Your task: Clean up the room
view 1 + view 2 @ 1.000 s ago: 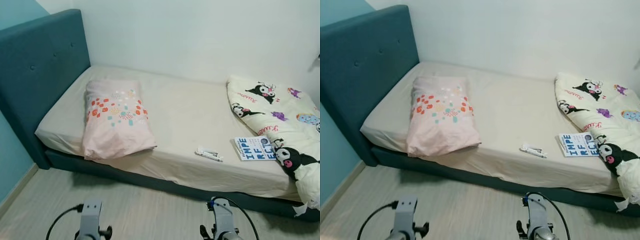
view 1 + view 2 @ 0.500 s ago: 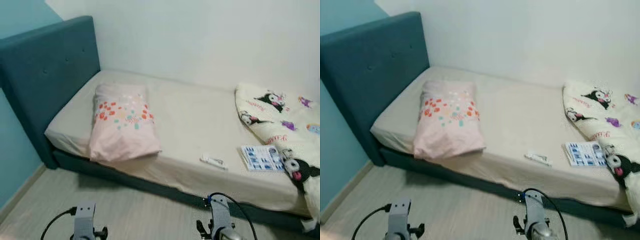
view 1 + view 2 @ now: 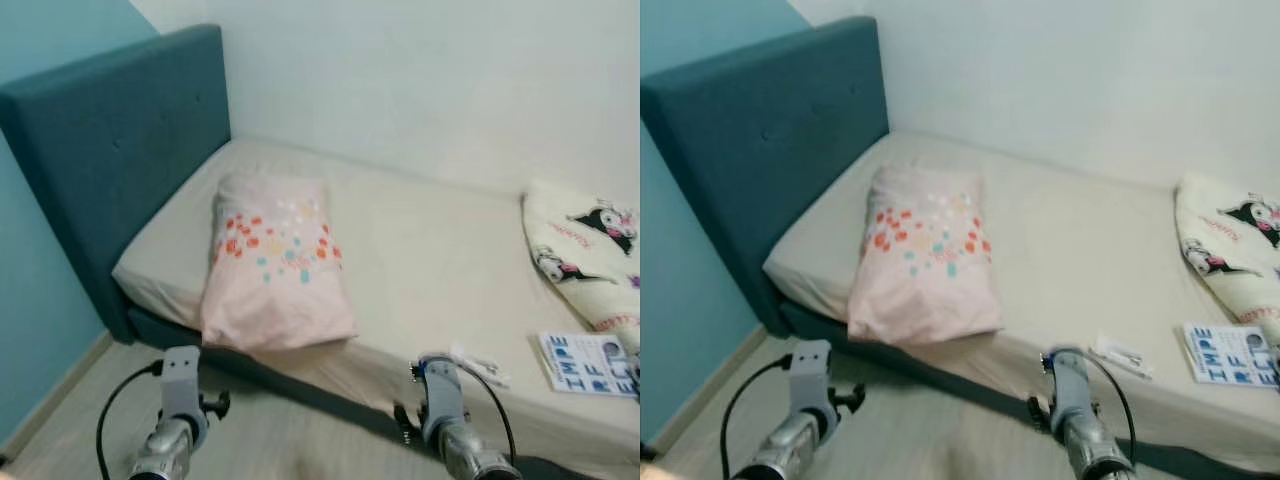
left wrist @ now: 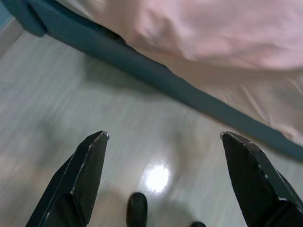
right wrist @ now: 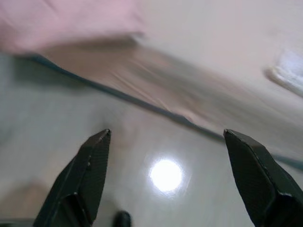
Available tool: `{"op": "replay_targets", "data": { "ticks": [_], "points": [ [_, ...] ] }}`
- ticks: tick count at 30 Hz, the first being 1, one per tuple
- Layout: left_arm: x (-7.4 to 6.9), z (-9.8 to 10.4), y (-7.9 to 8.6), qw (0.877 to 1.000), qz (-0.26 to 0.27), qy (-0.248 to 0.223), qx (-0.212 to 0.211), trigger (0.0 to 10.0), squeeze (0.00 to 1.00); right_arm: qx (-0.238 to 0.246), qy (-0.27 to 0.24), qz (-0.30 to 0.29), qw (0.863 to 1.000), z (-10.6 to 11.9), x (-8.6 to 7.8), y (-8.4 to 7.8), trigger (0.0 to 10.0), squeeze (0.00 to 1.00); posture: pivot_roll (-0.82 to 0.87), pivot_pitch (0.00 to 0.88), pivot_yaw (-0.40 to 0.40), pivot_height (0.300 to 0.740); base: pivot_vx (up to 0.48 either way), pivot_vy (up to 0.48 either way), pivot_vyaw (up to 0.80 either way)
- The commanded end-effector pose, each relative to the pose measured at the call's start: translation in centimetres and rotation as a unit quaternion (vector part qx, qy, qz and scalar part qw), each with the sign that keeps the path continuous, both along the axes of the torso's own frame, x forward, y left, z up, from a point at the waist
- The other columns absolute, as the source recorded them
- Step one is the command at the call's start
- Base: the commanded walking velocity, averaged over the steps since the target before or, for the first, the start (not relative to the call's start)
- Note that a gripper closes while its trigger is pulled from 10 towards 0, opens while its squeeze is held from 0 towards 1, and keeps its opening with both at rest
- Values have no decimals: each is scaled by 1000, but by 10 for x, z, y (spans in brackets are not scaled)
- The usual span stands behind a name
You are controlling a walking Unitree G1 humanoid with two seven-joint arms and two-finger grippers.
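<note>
both arms hang low in front of the bed [image 3: 430, 270], above the pale floor [image 4: 94, 127]. left gripper [image 4: 163, 179] is spread wide, fingers [image 4: 87, 165] well apart, holding nothing and touching nothing, floor under it and the bed's teal base [image 4: 156, 75] past the tips. right gripper [image 5: 165, 177] is likewise spread wide and empty, over the floor near the bed edge, view blurred. on the bed: pink pillow [image 3: 275, 265] with orange and teal dots lies near the teal headboard [image 3: 110, 140], its lower end reaching the mattress front edge. a small white tube-like item [image 3: 1120, 355] lies near the front edge, just beyond the right arm [image 3: 1075, 415]; too small to tell what it is. a blue and white booklet [image 3: 590, 362] lies to its right, touching a cream cartoon-print blanket [image 3: 585, 255] bunched at the far right of the bed. left arm [image 3: 175, 415] is below the pillow over the floor.
</note>
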State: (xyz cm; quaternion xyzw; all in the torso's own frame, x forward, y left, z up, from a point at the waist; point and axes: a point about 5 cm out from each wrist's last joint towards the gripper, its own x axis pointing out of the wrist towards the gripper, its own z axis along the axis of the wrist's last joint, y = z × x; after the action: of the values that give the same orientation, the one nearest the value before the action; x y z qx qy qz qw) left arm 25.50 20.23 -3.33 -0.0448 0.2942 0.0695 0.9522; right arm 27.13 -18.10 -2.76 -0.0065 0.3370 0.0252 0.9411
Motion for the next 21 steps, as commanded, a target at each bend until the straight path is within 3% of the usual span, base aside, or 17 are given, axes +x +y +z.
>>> {"op": "replay_targets", "data": {
  "ticks": [1, 3, 8, 13, 17, 21],
  "points": [
    [8, 7, -2, 1000, -1, -19, -6, 10000, 0, 5, -7, -18, 1000, 3, 2, -9, 10000, 0, -39, 0, -73, 740, 405, 0, 0],
    [13, 11, -1, 1000, 1, -30, -7, 10000, 0, 7, -21, -20, 1000, 8, 8, -9, 10000, 0, -39, 0, -73, 740, 405, 0, 0],
    [41, 40, 1, 994, 1, -104, -23, 10000, 0, 19, -82, -22, 996, 35, 34, -11, 10000, 0, -41, 0, -71, 740, 406, 0, 0],
    [50, 50, -1, 991, -3, -131, -30, 10000, 0, 21, -98, -22, 995, 43, 41, -12, 10000, 0, -42, 0, -74, 740, 408, 0, 0],
    [64, 68, -4, 985, -12, -169, -29, 10000, 0, 21, -111, -21, 993, 49, 47, -12, 10000, 0, -46, 0, -72, 740, 402, 0, -759],
    [68, 73, -4, 984, -12, -179, -23, 10000, 0, 23, -117, -22, 993, 51, 47, -12, 10000, 0, -49, 0, -68, 740, 403, 0, 0]
  ]
}}
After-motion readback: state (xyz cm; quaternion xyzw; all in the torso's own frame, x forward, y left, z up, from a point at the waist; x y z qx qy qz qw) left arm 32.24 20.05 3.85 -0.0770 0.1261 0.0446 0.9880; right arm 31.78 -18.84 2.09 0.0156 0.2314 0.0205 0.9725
